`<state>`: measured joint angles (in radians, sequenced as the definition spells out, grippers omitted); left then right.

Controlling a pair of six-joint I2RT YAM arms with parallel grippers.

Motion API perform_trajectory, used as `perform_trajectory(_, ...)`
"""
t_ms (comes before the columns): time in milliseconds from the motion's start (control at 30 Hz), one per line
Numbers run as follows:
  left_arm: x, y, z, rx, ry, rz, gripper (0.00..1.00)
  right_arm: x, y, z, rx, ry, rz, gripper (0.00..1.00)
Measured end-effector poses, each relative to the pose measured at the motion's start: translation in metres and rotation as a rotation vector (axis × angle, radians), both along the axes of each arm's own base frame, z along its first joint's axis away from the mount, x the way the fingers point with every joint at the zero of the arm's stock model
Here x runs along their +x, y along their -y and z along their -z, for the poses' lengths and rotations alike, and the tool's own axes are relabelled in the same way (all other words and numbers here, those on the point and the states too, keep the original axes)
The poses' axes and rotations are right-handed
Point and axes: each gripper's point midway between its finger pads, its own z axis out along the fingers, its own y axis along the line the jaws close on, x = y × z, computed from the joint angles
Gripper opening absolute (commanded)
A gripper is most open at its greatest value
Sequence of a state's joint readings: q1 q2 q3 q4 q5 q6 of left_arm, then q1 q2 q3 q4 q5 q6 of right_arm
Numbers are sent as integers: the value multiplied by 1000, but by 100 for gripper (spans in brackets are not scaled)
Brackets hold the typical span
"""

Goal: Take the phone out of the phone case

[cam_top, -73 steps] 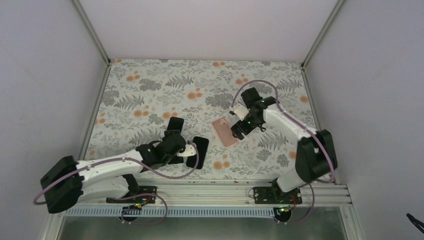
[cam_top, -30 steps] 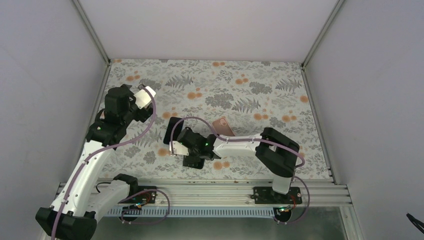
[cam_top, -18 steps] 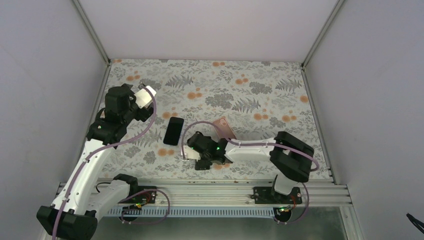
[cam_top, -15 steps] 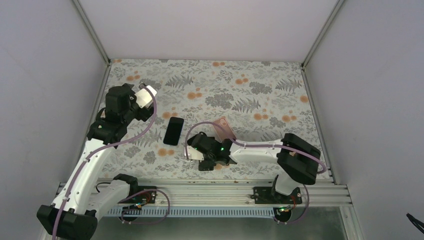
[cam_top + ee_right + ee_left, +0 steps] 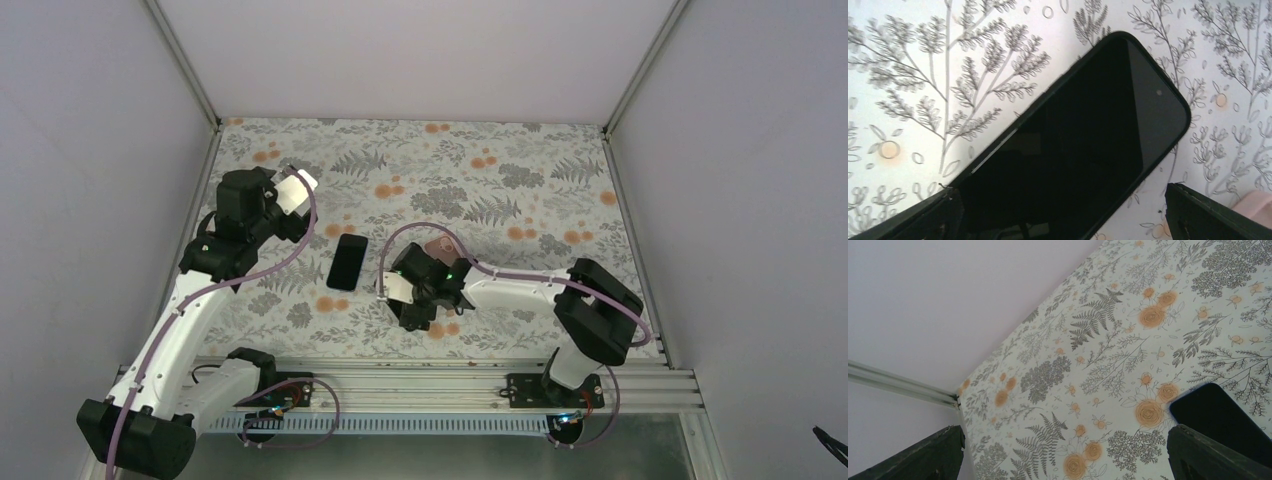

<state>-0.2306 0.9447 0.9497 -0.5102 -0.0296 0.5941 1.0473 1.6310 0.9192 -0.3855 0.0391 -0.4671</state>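
Straddling the black phone (image 5: pixel 1073 150), right jaws gape empty, likely to grip it; left jaws gape, idle.

Looking like a robotics lab cell: plain white panels (image 5: pixel 400 50) are boxing in a floral-covered table (image 5: pixel 560 160), aluminium struts (image 5: pixel 183 62) are framing the corners, and a left arm (image 5: pixel 175 330) and right arm (image 5: pixel 510 292) are sitting bolted to a slotted rail (image 5: pixel 440 381).
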Motion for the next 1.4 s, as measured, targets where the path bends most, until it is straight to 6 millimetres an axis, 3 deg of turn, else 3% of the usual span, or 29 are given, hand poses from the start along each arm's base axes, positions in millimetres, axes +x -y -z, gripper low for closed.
perform_trajectory(267,0,0,0,-1,0,0,100,-14,-9,-2,24,-33,-43,100)
perform_trajectory(533,-1,1,2,-5,-5,2,100,-25,-27,-4,10,90,-109,100)
perform_trajectory(700,-2,1,10,-2,-17,3,100,-11,-8,10,-48,174,-77,100)
perform_trajectory(1000,-2,2,17,-10,-29,15,100,16,12,8,-49,227,5,100)
perform_trajectory(1400,-4,9,26,-25,-53,49,100,32,29,12,-28,55,50,100)
